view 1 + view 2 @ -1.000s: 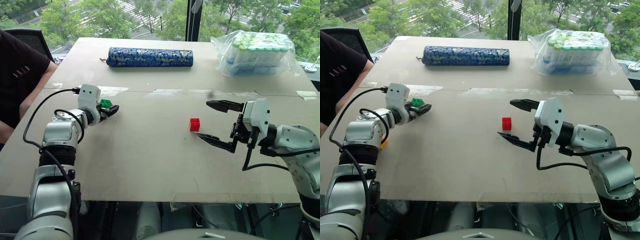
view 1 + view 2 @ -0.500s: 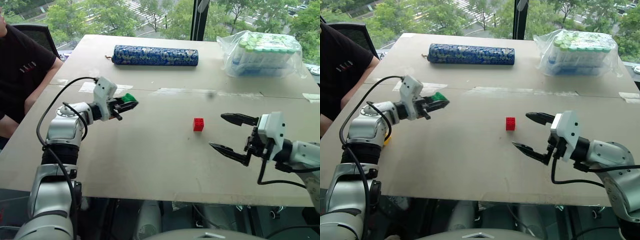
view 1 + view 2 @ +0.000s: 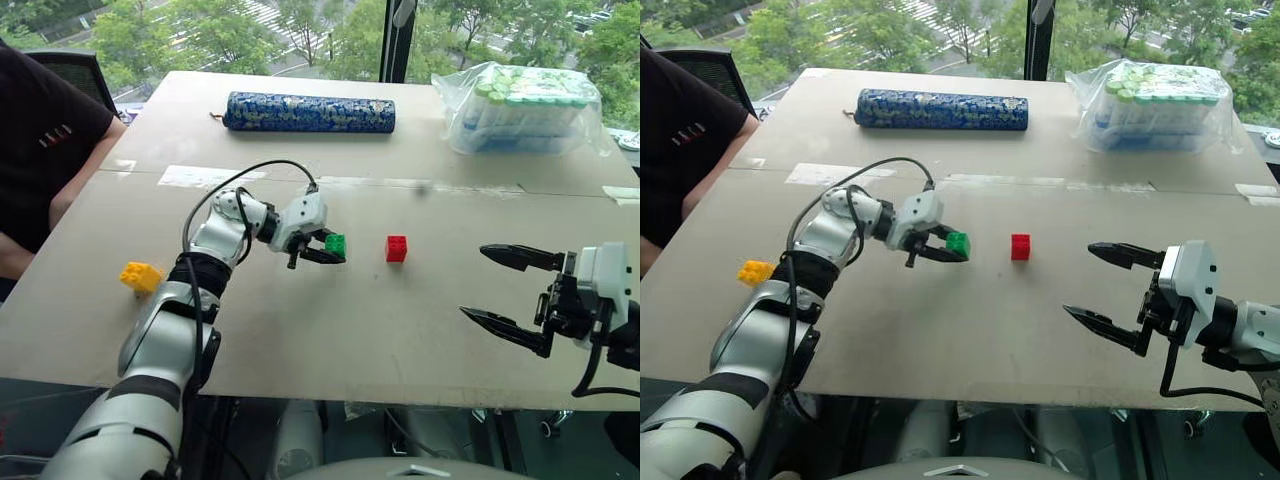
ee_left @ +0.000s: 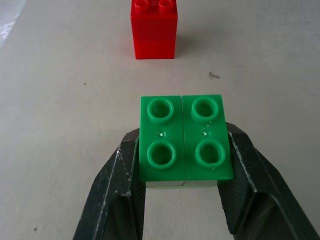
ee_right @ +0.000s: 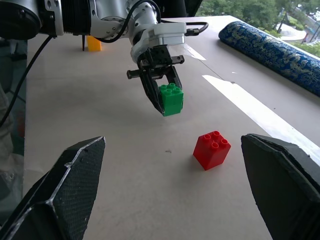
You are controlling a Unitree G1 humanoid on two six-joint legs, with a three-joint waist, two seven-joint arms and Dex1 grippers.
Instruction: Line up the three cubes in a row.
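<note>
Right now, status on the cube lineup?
Left gripper shut on green cube, held off the table beside red cube. Right gripper open, empty. Yellow cube sits far left. Nothing between green and red.

Silver arms (image 3: pixel 165 340), white wrists, black cables, black tool fingers (image 5: pixel 55 195).
</note>
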